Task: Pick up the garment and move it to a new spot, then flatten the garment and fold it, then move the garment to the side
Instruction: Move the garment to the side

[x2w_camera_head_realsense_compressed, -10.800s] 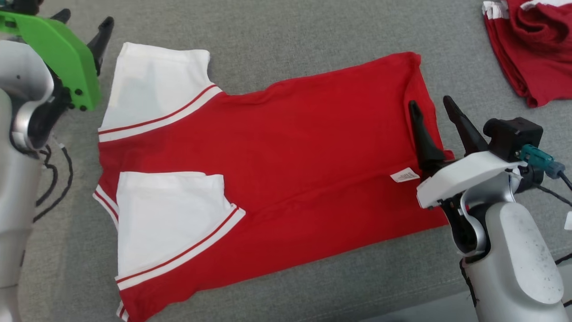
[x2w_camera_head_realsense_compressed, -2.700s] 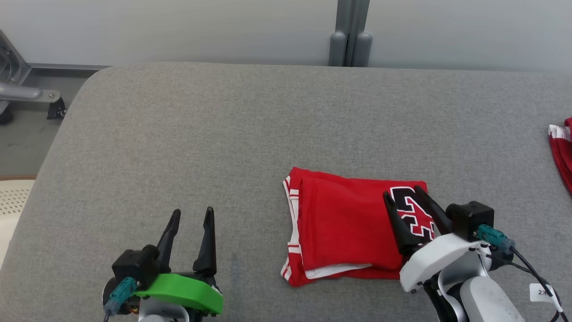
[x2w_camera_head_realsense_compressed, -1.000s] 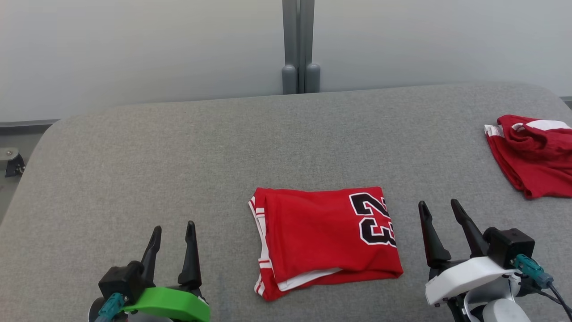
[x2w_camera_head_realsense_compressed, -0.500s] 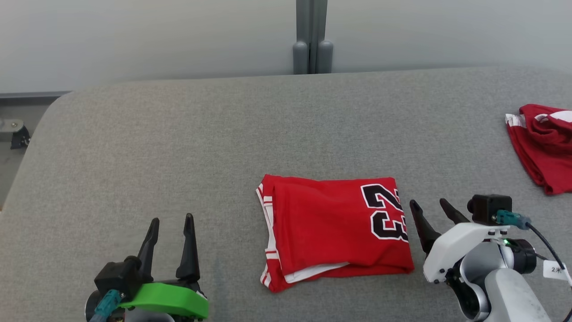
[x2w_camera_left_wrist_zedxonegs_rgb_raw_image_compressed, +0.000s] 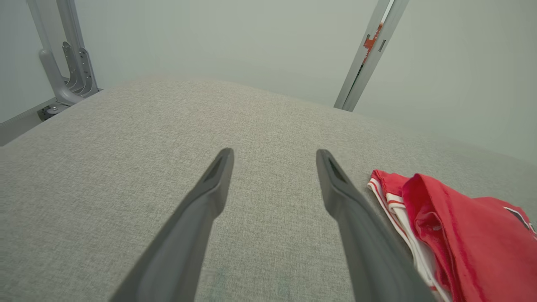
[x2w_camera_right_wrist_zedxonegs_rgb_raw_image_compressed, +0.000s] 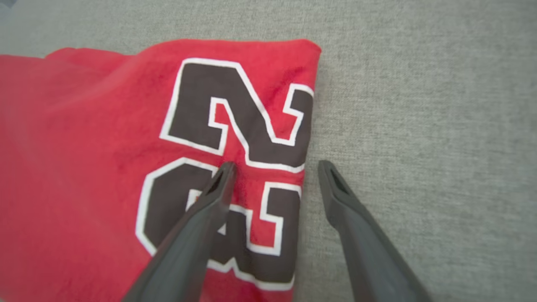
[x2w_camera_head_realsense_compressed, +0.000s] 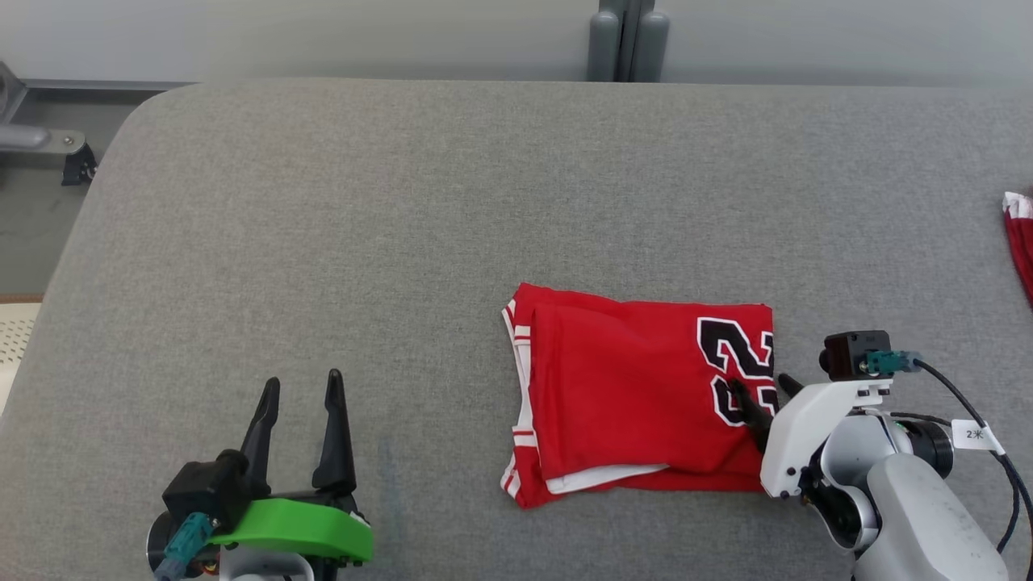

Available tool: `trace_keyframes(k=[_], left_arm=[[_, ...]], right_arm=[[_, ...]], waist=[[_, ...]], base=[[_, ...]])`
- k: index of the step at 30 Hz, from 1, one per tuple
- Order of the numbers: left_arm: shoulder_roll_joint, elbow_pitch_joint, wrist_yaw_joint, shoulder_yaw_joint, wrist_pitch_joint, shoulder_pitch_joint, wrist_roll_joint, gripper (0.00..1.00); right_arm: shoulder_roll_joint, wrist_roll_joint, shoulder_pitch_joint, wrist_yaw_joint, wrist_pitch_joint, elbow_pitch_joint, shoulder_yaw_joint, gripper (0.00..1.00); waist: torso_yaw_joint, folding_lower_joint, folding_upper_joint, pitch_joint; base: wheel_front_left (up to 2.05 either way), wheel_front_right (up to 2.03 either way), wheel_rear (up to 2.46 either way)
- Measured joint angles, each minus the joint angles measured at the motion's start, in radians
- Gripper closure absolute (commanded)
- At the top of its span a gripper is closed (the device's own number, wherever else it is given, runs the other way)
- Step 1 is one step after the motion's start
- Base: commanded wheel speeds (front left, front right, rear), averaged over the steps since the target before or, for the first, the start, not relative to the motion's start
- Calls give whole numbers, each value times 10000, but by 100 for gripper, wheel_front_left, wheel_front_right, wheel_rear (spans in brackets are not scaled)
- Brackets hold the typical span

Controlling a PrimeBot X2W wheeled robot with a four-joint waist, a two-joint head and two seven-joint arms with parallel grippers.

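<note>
The garment (x2w_camera_head_realsense_compressed: 637, 391) is a red jersey with white trim and a black "23", folded into a rectangle on the grey cushion. My right gripper (x2w_camera_head_realsense_compressed: 763, 387) is open and straddles the garment's right edge (x2w_camera_right_wrist_zedxonegs_rgb_raw_image_compressed: 308, 138): one finger (x2w_camera_right_wrist_zedxonegs_rgb_raw_image_compressed: 209, 201) is over the printed number, the other over bare cushion. Whether the fingers touch the cloth I cannot tell. My left gripper (x2w_camera_head_realsense_compressed: 299, 403) is open at the lower left, empty, well clear of the garment's left edge (x2w_camera_left_wrist_zedxonegs_rgb_raw_image_compressed: 398, 209).
The grey cushion (x2w_camera_head_realsense_compressed: 363, 218) has a rounded far-left corner and a drop to the floor beyond it. Another red garment (x2w_camera_head_realsense_compressed: 1021, 246) lies at the right edge. A grey post (x2w_camera_head_realsense_compressed: 617, 40) stands behind, and a metal frame (x2w_camera_left_wrist_zedxonegs_rgb_raw_image_compressed: 63, 63) at the left.
The head camera has shifted down and left. My right gripper has moved left and down, from beside the folded garment to straddling its right edge. The left gripper is still open.
</note>
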Motion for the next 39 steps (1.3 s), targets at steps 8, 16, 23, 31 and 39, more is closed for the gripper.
trace_keyframes(k=[8, 16, 23, 31, 39], left_arm=[[-33, -67, -25, -6, 0, 7, 161, 0], [46, -272, -84, -115, 12, 1, 263, 0], [182, -673, -58, -205, 213, -27, 307, 0], [376, -1024, -25, -353, 552, -237, 407, 0], [587, -1315, 12, -493, 884, -341, 499, 0]], right_arm=[[-77, 268, -632, 2, -92, 700, 623, 100], [-401, 222, -1303, 10, -922, 926, 1047, 100], [-1118, -102, -1609, 10, -1453, 594, 782, 100], [-1099, -257, -1769, 8, -1774, 176, 291, 100], [-604, -385, -1825, 8, -2188, 86, 190, 100]], waist=[[-190, 0, 0, 123], [-1021, 0, 0, 240], [-2275, 0, 0, 362], [-4025, 0, 0, 595], [-5613, 0, 0, 876]], base=[[0, 0, 0], [0, 0, 0], [0, 0, 0], [0, 0, 0], [0, 0, 0]])
